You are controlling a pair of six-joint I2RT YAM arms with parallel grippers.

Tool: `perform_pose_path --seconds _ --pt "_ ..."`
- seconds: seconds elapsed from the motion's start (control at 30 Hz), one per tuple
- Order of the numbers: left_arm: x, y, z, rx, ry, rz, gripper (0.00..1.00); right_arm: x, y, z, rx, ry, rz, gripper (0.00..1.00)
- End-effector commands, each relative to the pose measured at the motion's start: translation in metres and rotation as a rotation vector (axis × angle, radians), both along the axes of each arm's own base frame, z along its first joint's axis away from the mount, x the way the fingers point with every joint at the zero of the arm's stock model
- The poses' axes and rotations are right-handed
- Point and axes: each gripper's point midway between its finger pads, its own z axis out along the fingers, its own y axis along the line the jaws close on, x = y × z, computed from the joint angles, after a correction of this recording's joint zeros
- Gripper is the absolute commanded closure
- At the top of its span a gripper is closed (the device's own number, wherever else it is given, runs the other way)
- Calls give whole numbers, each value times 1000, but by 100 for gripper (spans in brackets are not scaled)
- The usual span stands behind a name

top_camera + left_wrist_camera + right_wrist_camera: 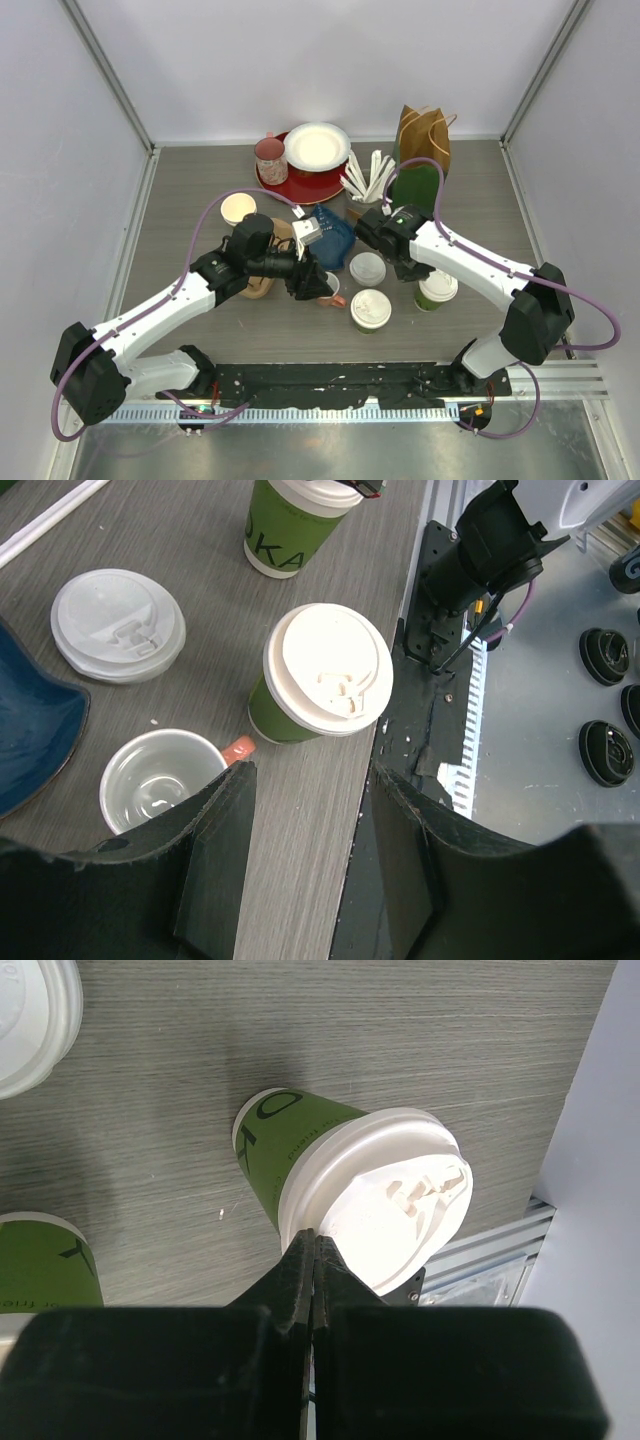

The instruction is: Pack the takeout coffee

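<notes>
Table [200, 200] carries a brown paper bag [423, 135] at the far right, likely the packing target. Left gripper [305, 810] hangs half-open facing one lidded green cup [320, 675], seemingly lining up a grasp. Right gripper [315, 1260], pinched empty, meets the second cup [350, 1185] at its lid rim, perhaps seating it.

The right gripper [315, 1248], jaws pressed together, hangs over a lidded green cup [290, 1145] on the table [400, 1030].

The table [400, 1020] is finished in matt grey wood grain. The green cups [275, 715] are made of matt paper, their lids [328, 670] of smooth plastic. The mug [160, 780] is glazed.
</notes>
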Motion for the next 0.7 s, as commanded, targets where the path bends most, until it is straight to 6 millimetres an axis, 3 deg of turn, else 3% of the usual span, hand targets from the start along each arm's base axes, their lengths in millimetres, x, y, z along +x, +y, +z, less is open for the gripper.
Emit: perform_pose_path --seconds 0.0,0.43,0.67 --pt "0 1 14 -26 -35 -16 46 -22 -29 14 -140 89 14 99" --pt "2 -1 14 -26 -35 -15 46 -34 -32 4 -134 145 7 99" --pt "2 -1 14 -27 -36 -15 46 -30 -28 7 -118 130 9 96"
